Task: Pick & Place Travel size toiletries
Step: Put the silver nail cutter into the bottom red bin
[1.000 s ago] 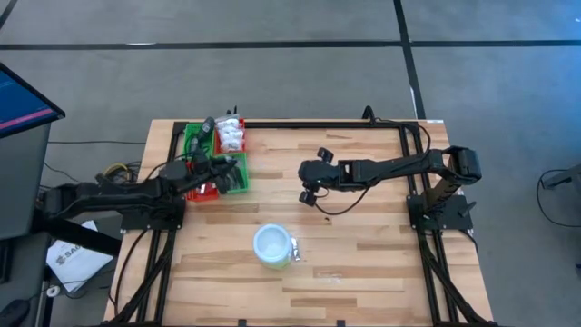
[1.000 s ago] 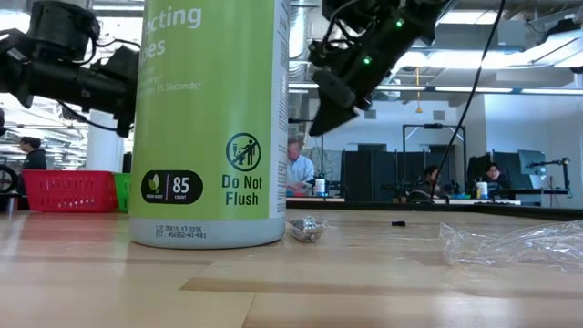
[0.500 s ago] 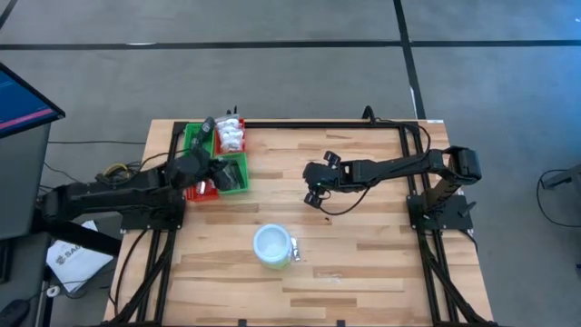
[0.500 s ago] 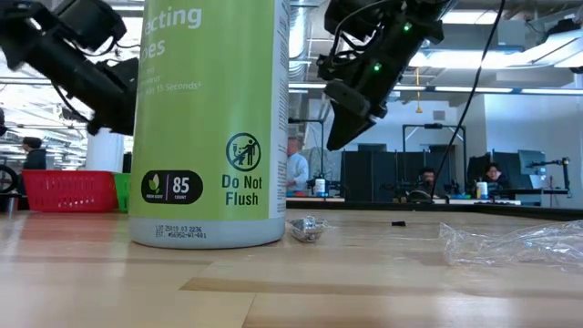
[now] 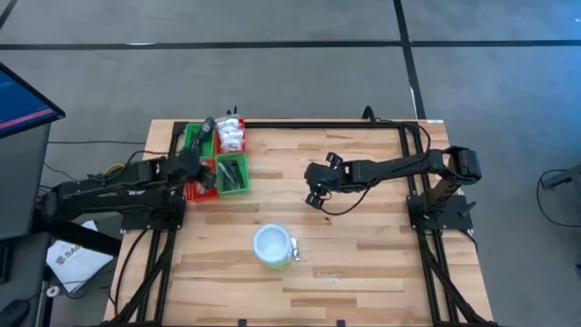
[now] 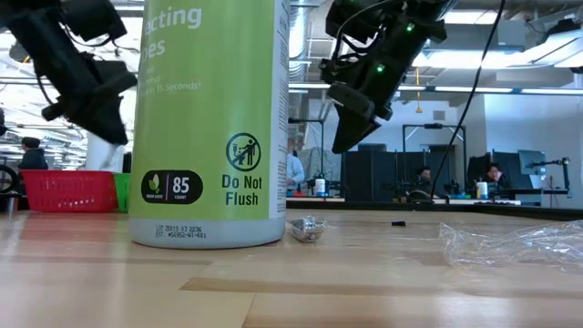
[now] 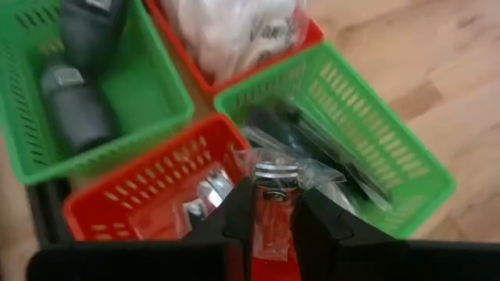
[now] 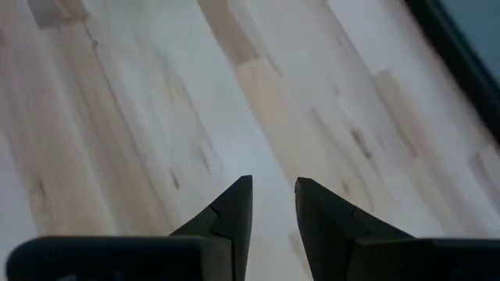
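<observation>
Left tool (image 7: 269, 204) pinching clear plastic sachet with silver cap (image 7: 273, 187), now drawn back over red-and-green compartment tray (image 5: 211, 163), above its red bin. Right tool (image 8: 273, 204) narrowly parted, empty, shifted slightly above bare wooden counter (image 5: 363, 245). White tub with green side (image 5: 273, 246) unmoved.

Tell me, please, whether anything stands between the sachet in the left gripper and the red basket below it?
Nothing visible does. The left gripper holds the clear sachet above the red basket, whose top is open.
</observation>
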Tool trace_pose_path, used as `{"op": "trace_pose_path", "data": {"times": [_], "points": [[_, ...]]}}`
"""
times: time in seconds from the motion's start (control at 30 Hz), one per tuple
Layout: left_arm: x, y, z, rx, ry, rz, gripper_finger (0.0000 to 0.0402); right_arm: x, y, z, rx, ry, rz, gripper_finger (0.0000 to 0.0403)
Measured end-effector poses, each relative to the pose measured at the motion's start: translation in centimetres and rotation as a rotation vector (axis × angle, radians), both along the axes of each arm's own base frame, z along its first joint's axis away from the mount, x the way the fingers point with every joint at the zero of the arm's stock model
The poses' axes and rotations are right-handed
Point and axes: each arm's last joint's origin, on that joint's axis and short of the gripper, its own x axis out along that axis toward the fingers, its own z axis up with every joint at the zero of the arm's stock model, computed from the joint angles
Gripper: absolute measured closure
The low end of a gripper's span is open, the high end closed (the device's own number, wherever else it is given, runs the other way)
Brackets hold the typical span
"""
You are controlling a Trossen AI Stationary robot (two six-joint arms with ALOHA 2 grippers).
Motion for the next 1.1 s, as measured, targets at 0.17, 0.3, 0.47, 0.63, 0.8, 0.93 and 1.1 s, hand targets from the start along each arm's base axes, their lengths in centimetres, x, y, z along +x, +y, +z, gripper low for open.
{"op": "trace_pose_path", "data": {"times": [0.17, 0.3, 0.47, 0.63, 0.8, 0.93, 1.1], "points": [[0.0, -0.4, -0.2, -0.073, -0.014, -0.013, 0.0345, -0.3, 1.2, -0.5, 0.022, 0.047, -0.001, 0.0313], [-0.3, -0.6, -0.5, -0.099, 0.014, 0.000, 0.0342, -0.6, 2.7, -1.2, 0.051, 0.054, 0.040, 0.0313], [-0.7, -0.7, -0.7, -0.127, 0.042, 0.031, 0.0340, -1.2, 4.8, -2.2, 0.074, 0.061, 0.071, 0.0313], [-0.7, -0.8, -0.7, -0.145, 0.032, 0.032, 0.0338, -1.3, 7.1, -2.5, 0.092, -0.002, 0.126, 0.0313], [-0.5, -0.8, -0.9, -0.183, 0.034, 0.011, 0.0337, -1.4, 9.6, -2.9, 0.120, -0.084, 0.209, 0.0313], [-0.2, -0.7, -1.1, -0.194, 0.063, 0.012, 0.0335, -1.9, 11.2, -3.5, 0.148, -0.104, 0.275, 0.0313], [0.5, -0.5, -1.7, -0.211, 0.121, 0.015, 0.0317, -2.4, 12.5, -4.0, 0.162, -0.162, 0.322, 0.0313]]}}
